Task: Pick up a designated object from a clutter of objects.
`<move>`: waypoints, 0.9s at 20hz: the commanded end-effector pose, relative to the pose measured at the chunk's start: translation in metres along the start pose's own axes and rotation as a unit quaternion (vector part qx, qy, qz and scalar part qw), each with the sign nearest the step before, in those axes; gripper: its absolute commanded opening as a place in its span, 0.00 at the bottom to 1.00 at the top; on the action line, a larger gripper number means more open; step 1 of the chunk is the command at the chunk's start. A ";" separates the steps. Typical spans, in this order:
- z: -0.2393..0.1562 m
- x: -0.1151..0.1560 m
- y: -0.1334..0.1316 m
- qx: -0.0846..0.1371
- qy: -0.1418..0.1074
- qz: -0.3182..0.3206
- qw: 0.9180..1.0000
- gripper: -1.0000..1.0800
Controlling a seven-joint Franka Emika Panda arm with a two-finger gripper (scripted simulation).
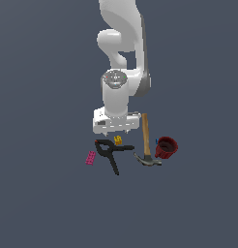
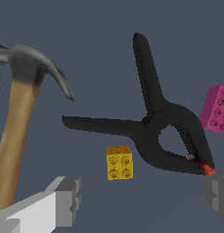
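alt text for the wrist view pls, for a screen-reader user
A small yellow studded block sits on a dark grey surface between the open gripper's two grey fingertips. A black spring clamp lies just beyond it, with a wooden-handled hammer to one side and a pink brick to the other.

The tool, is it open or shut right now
Open. In the wrist view the tool has its two grey fingers far apart, with the yellow block lying free between them.
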State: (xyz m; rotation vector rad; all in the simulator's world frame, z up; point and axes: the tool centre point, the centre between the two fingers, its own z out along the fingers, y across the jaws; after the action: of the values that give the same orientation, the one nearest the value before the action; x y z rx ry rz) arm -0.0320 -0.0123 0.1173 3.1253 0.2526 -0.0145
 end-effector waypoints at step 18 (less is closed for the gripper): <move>0.049 -0.016 -0.010 0.003 0.004 -0.028 1.000 0.96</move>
State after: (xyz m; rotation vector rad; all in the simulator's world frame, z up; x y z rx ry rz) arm -0.0499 -0.0057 0.0709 3.1228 0.3418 -0.0011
